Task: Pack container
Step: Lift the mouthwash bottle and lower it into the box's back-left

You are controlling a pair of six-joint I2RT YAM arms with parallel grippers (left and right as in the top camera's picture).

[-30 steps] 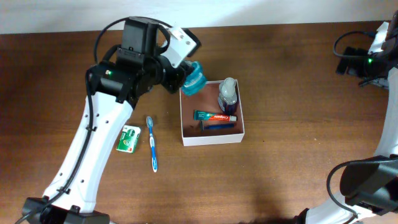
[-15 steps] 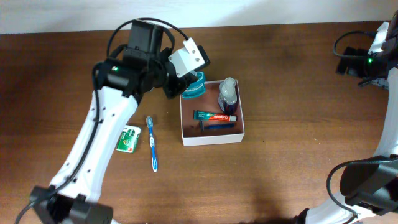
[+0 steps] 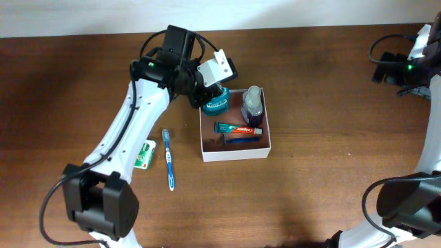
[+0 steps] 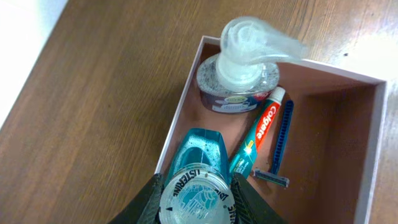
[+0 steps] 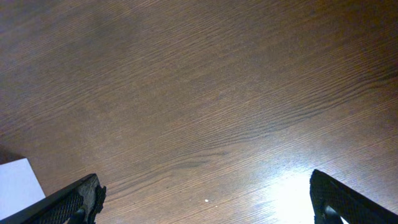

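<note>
Left fingers (image 4: 144,208) grip a teal mouthwash bottle (image 4: 200,155) at the wall edge of the container (image 4: 177,118), toothpaste tube (image 4: 262,127) beside it, open floor beyond the razor (image 4: 281,146); right fingers (image 5: 74,199) spread wide

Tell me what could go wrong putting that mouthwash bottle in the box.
The mouthwash bottle sits right by the wall of the container; lowered, it may catch the rim or shove the container. The toothpaste lies close beside it, so the bottle may land on it.

One teal bottle (image 3: 216,104), one clear bottle (image 3: 252,104)
</note>
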